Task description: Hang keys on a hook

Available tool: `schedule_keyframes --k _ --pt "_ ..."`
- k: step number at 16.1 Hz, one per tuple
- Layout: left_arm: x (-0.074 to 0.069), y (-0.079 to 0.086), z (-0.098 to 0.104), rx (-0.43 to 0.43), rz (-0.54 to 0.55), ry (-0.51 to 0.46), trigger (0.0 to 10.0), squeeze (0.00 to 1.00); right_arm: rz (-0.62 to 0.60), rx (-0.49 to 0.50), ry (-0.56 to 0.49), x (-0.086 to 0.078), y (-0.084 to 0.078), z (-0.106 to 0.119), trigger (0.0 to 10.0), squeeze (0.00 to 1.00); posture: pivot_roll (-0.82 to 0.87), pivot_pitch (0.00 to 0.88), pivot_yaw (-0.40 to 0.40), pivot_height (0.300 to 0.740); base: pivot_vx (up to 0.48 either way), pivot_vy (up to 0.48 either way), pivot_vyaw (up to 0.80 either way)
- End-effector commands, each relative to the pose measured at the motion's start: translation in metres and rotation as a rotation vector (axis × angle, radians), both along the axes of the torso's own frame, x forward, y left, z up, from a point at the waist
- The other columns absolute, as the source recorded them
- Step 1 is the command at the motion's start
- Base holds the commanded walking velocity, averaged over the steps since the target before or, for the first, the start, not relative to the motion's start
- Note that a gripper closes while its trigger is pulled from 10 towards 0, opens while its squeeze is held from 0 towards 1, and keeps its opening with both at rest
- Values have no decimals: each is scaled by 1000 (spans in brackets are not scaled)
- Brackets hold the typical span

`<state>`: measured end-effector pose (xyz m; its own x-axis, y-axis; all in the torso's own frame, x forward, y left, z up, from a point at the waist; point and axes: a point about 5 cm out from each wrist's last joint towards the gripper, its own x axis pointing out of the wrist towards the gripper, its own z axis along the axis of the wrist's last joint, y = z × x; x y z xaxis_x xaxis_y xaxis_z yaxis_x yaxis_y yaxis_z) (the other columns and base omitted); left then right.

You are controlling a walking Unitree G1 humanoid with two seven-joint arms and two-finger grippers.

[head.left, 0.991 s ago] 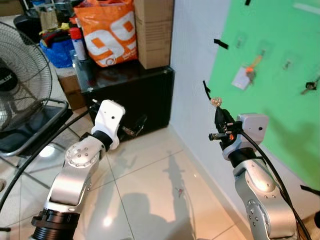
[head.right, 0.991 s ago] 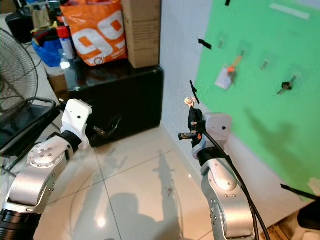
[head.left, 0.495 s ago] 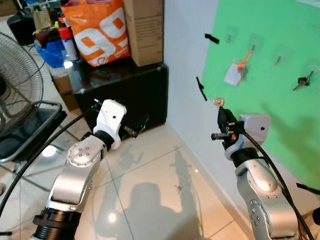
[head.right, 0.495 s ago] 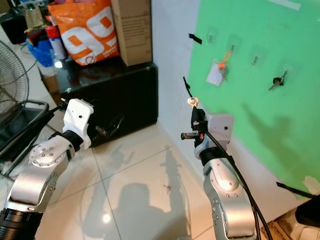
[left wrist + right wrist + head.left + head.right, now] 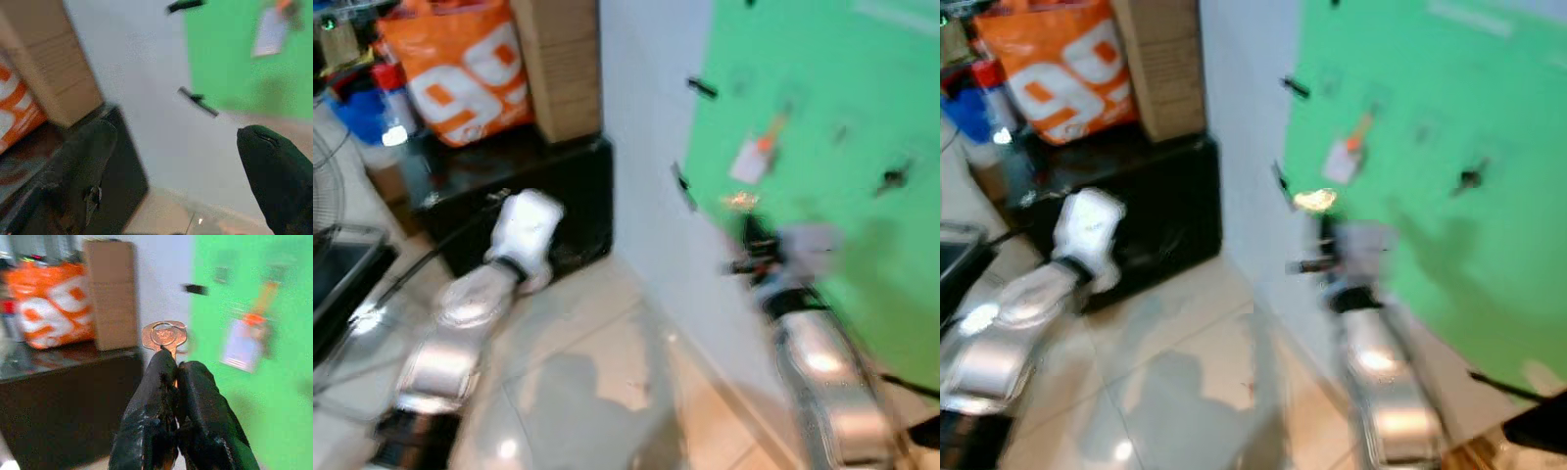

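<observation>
One key (image 5: 165, 337) pinched in right tool (image 5: 175, 363), orange bag (image 5: 460, 61) reading "99"

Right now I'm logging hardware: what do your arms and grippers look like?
Two silver metal arms with rounded joints, white housings at the wrists, black cables running along them. The right gripper and the left gripper each have two long black fingers, rounded at the tips. No markings readable; head views are blurred.

Looks like a lived-in home, storage corner: glossy tiled floor (image 5: 607, 343), white wall (image 5: 646, 147), low black cabinet (image 5: 519, 186) piled with an orange shopping bag (image 5: 460, 64), cardboard box (image 5: 558, 59) and blue clutter (image 5: 357, 108). Green sheet (image 5: 822, 147) taped to the wall carries keys and a tag (image 5: 749, 162). Head views blurred
</observation>
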<state>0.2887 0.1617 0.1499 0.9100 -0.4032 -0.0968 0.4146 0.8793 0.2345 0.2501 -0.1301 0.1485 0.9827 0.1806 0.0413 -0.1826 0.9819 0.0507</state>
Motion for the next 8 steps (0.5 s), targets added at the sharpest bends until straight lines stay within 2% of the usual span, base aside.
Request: schedule_keyframes --k 1,2,8 --pt "0 -9 5 -10 -37 -16 10000 0 -35 -12 -7 0 -10 2 10000 0 -107 0 32 732 330 0 0" --pt "0 -9 5 -10 -40 -14 10000 0 -36 -14 -3 0 -10 1 10000 0 -106 0 33 732 330 0 0" --pt "-2 -12 3 -5 -81 4 10000 0 -42 -13 -1 0 -11 1 10000 0 -112 0 40 732 331 0 -800"
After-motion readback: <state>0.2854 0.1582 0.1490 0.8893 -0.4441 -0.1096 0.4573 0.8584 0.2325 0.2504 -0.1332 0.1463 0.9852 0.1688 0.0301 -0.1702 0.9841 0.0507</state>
